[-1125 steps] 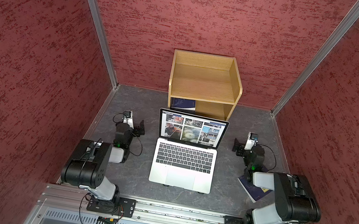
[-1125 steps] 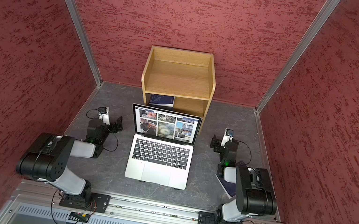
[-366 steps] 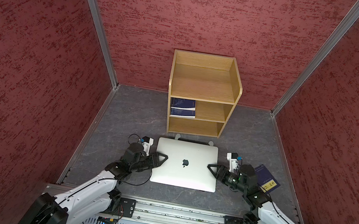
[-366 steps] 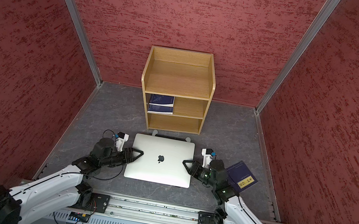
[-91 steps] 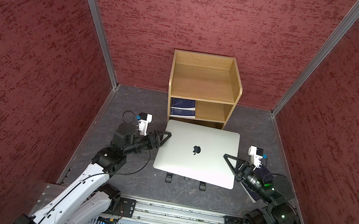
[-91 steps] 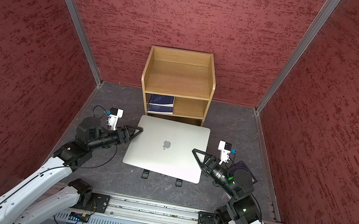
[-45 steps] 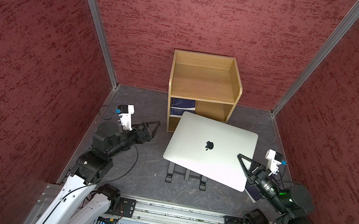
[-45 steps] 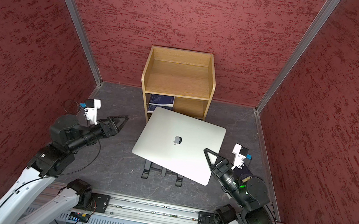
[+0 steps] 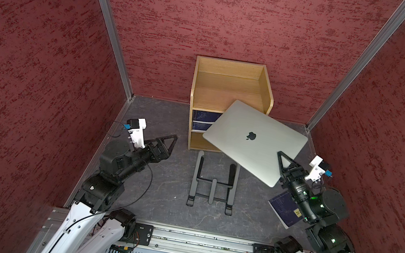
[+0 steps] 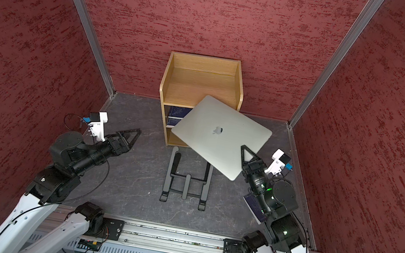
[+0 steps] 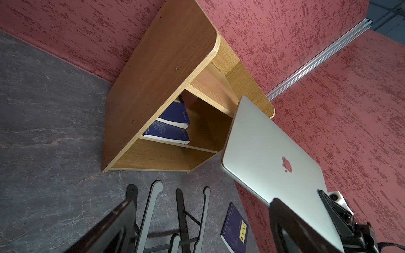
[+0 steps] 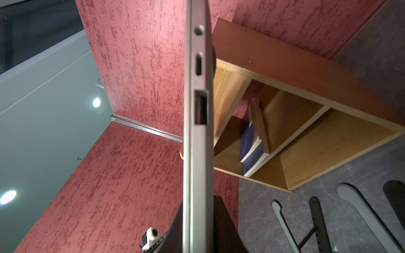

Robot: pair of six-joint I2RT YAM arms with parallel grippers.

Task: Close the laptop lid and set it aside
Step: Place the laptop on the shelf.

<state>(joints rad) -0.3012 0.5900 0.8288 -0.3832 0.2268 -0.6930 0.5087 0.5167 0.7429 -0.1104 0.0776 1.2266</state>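
Grey floor (image 9: 158, 181) | laptop (image 9: 254, 141) hides part of shelf (image 9: 230, 87) | right end effector (image 9: 280, 157) clamps laptop | left end effector (image 9: 169, 141) spread wide, empty

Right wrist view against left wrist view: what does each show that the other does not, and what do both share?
Only the right wrist view shows the laptop edge-on with its ports, and ceiling lights. Only the left wrist view shows the apple logo on the laptop lid, the loose blue book on the floor and the open left pincer. Both show the right pincer clamping the laptop, the wooden shelf holding two blue books, and the black stand.
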